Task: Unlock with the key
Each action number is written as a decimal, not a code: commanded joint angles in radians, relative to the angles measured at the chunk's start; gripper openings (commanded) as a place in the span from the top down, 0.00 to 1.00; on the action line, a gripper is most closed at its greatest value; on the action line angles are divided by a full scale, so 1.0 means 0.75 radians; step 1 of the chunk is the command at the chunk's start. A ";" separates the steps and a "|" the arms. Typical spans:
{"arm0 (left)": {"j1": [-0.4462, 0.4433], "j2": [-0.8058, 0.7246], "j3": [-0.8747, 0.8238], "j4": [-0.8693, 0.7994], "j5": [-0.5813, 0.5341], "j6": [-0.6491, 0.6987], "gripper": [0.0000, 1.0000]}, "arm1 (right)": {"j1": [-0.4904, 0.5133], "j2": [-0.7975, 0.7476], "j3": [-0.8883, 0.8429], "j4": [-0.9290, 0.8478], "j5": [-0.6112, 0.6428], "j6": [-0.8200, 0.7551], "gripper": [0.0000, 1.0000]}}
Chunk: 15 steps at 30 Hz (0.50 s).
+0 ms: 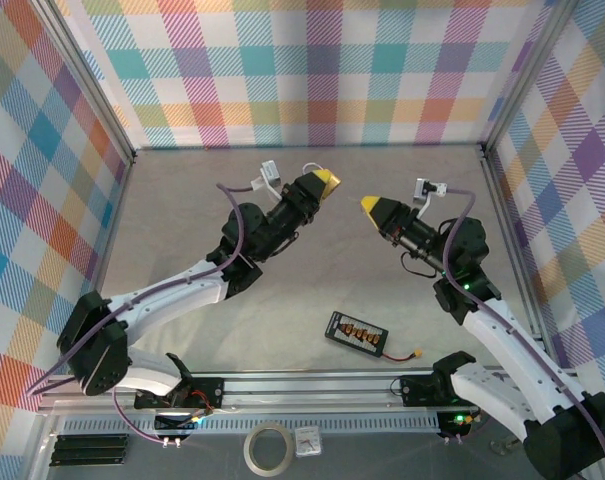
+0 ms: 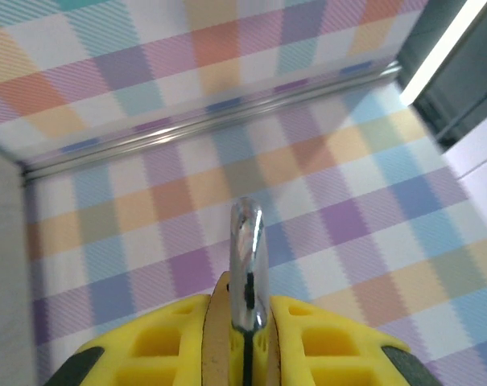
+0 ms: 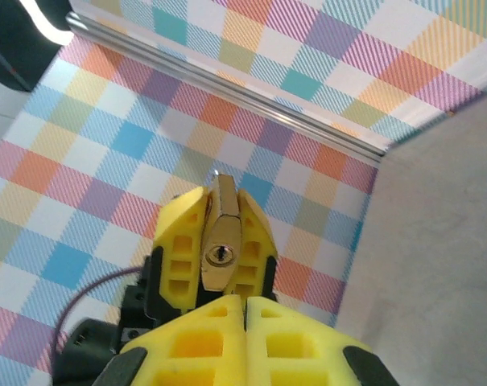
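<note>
1 padlock [image 3: 220,227] in left jaws | 1 keyhole [image 3: 219,255] | 1 black box [image 1: 357,333]

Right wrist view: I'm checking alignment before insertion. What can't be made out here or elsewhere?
Right wrist: padlock sides, covered by left gripper fingers; anything inside the shut right gripper, hidden by its fingers.
Left wrist: padlock body, behind the fingers below the shackle.
Top: padlock, too small.

Item 1: padlock [image 3: 220,241], 1 unit. Narrow brass body with a round keyhole [image 3: 219,255] in its end face, and a silver shackle [image 2: 247,257]. It is clamped between the 2 yellow fingers of my left claw [image 1: 325,180] and held in the air. The shackle juts past the fingertips. The keyhole face is turned toward my right claw [image 1: 368,205].
</note>
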 commanded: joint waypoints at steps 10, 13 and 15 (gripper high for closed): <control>-0.054 0.044 -0.053 0.443 -0.151 -0.191 1.00 | 0.034 0.006 -0.011 0.234 0.085 0.067 1.00; -0.073 0.042 -0.062 0.459 -0.169 -0.197 1.00 | 0.057 0.015 -0.026 0.246 0.110 0.059 1.00; -0.086 0.045 -0.062 0.463 -0.170 -0.198 1.00 | 0.072 0.032 -0.029 0.285 0.121 0.056 1.00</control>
